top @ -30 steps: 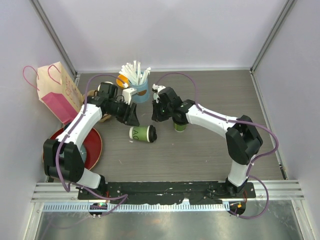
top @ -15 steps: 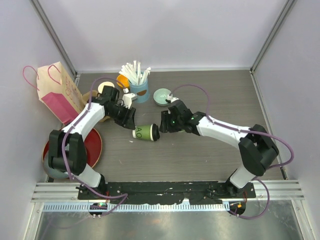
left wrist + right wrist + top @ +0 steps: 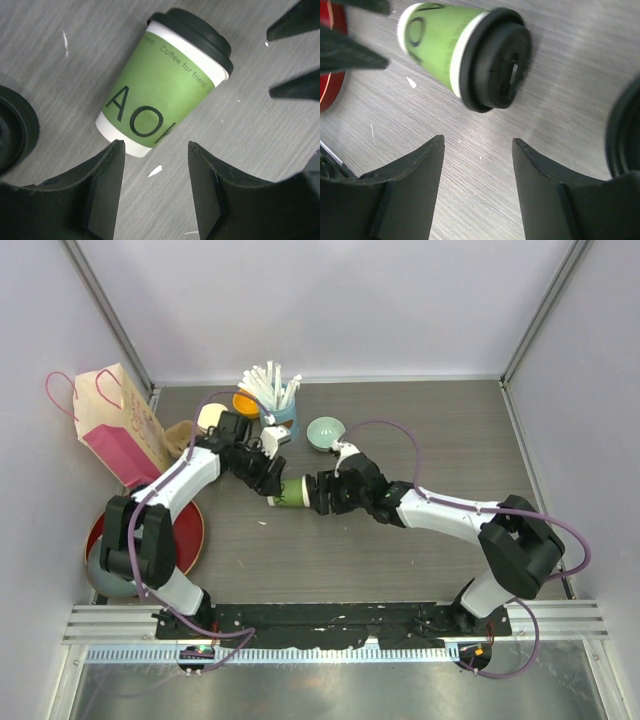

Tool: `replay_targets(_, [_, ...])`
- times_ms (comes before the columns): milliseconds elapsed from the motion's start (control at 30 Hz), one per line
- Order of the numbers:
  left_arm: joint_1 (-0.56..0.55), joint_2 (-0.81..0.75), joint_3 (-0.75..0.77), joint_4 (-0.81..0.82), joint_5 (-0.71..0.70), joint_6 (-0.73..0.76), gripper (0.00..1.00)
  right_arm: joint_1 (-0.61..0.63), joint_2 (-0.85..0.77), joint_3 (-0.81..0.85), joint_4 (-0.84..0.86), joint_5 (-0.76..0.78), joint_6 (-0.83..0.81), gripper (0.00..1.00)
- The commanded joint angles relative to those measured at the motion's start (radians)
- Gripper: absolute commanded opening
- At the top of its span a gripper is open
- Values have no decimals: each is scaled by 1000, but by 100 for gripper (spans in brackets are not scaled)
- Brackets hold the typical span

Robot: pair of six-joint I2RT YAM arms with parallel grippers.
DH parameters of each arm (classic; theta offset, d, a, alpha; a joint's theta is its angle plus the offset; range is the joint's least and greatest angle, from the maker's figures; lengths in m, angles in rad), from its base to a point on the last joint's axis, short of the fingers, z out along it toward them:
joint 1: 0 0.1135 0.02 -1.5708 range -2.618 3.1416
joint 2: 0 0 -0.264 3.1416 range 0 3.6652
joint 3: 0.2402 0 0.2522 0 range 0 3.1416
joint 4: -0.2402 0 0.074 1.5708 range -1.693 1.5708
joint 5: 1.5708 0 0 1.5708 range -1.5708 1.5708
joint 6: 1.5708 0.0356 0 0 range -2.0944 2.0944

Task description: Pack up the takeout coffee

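One takeout coffee cup [image 3: 291, 492] lies on its side on the table, green with black letters and a black lid [image 3: 496, 65] pointing right. My left gripper [image 3: 267, 478] is open just short of the cup's white base [image 3: 120, 137], nothing between its fingers. My right gripper [image 3: 322, 493] is open facing the lid, with bare table between its fingers [image 3: 420, 165]. In the left wrist view the cup [image 3: 162, 85] lies ahead of my gripper [image 3: 155, 145], and the right fingertips [image 3: 295, 90] show beyond the lid. No second cup shows in the top view. A black round rim [image 3: 626, 135] sits beside my right gripper [image 3: 478, 140]; I cannot tell what it is.
A pink and tan paper bag [image 3: 112, 425] stands at the left wall. A red plate [image 3: 192, 530] lies under the left arm. A blue cup of white straws [image 3: 275, 405], an orange thing [image 3: 243, 401] and a pale green bowl [image 3: 325, 432] stand behind the grippers. Another black round rim [image 3: 12, 127] shows left.
My right gripper opened and swung down to the lying cup's lid. The left gripper moved in to that cup's base.
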Motion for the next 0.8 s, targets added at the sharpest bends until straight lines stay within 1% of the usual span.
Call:
replay_targets(0, [2,55,76,65,26,55,57,8,-58,-4,184,-135,-307,63])
replay_targets(67, [2,87,99,57,55,77,58,8,-53,13,177,-204,-422,64])
replay_targets(100, [2,92,107,39,64,91,60,6,-51,24,162,-235,-525,65])
replay_targets(167, [2,110,127,17,73,128,60,0,-39,36,145,-260,-611,67])
replay_targets(200, [1,112,133,-10,88,142,61,-7,-32,48,120,-280,-694,67])
replay_targets(233, [1,115,142,-17,92,156,61,-12,-27,53,111,-306,-726,67])
replay_targets(333, [1,113,141,-26,87,160,61,-41,-12,79,80,-327,-792,67])
replay_targets(400, [1,115,138,-32,87,167,61,-69,-7,90,56,-356,-802,67])
replay_targets(433, [1,116,135,-35,87,165,61,-107,-10,94,51,-390,-802,67])
replay_targets(467, [1,119,133,-40,87,170,61,-124,-7,96,45,-447,-802,65])
replay_targets(533, [1,124,127,-53,86,174,61,-139,8,97,37,-473,-831,62])
replay_targets(567, [-1,124,122,-56,85,176,61,-136,21,100,-5,-487,-848,59])
replay_targets(633, [-1,118,106,-58,81,177,61,-136,51,107,-47,-514,-874,56])
replay_targets(667, [-1,115,99,-58,73,179,61,-129,57,104,-49,-525,-904,54])
replay_targets(767, [-1,104,86,-58,72,179,61,-103,56,50,-6,-518,-998,54])
